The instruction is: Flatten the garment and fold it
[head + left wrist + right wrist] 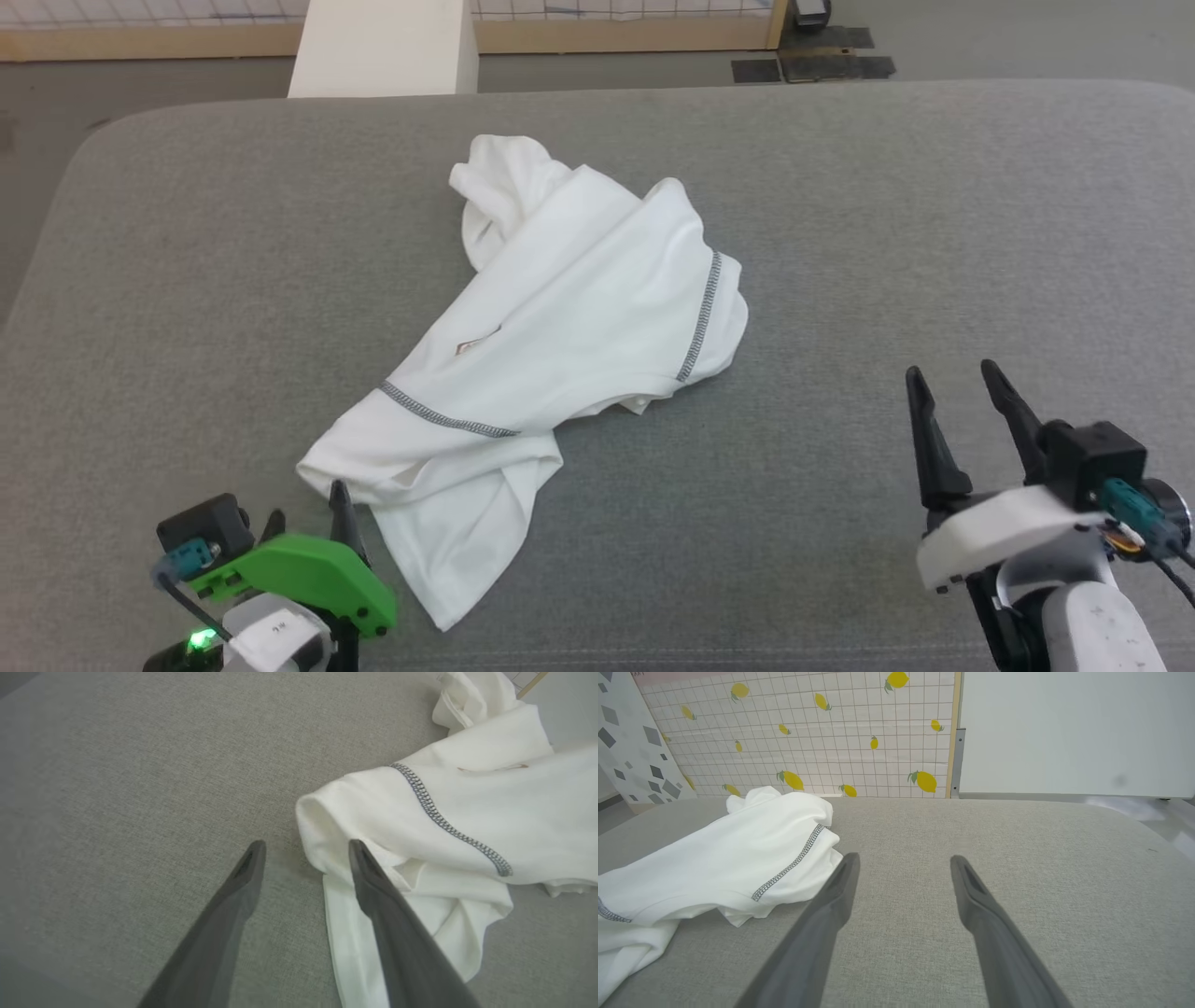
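While my left claw point(307, 844) gapes wide at the crumpled garment point(579, 299), perhaps touching it, right claw point(950, 370) wide, empty, well apart.

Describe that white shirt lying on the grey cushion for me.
The shirt is thin white cloth with dark grey zigzag stitching along seams and a small tan label. It lies crumpled and bunched, slanting across the grey padded surface. The left gripper, open, sits at its near corner; contact is unclear.
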